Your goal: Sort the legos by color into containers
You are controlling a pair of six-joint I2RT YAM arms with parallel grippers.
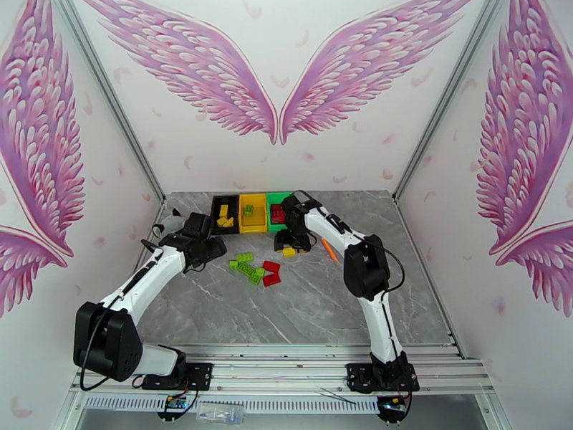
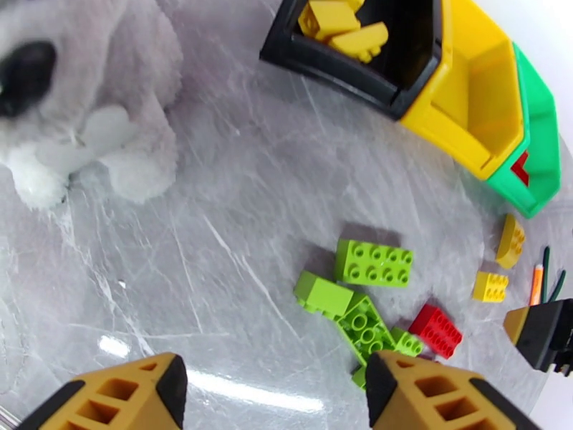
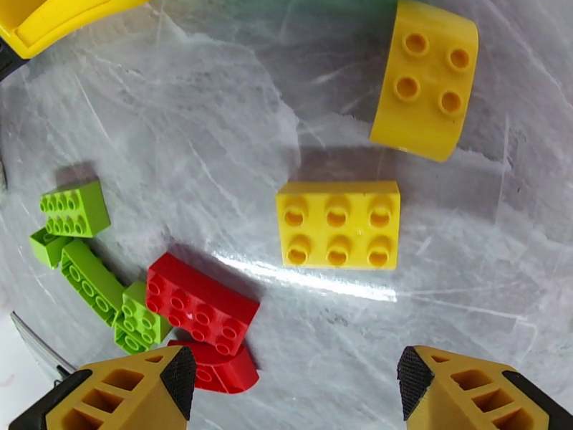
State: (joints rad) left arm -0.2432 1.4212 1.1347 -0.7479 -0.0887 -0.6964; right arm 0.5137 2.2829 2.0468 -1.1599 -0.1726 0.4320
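Note:
The joined containers stand at the back: the black bin [image 1: 217,207] [image 2: 336,72] holds yellow legos, the yellow bin [image 1: 252,225] [image 2: 473,102] a green one, the green bin [image 1: 272,202] [image 2: 542,137] red ones. Loose green legos [image 1: 246,267] [image 2: 374,263] [image 3: 74,208] and red legos [image 1: 271,266] [image 2: 435,330] [image 3: 202,304] lie mid-table. My left gripper [image 1: 204,246] [image 2: 276,392] hovers open, left of them. My right gripper [image 1: 294,241] [image 3: 294,388] is open above a flat yellow lego [image 1: 289,252] [image 3: 338,225], with a curved yellow one [image 3: 424,80] beyond it.
A grey-white plush husky [image 1: 168,223] [image 2: 86,102] lies left of the bins, close to my left arm. An orange stick [image 1: 329,249] [image 2: 536,281] lies right of the yellow legos. Open marble tabletop [image 1: 301,302] stretches toward the near edge.

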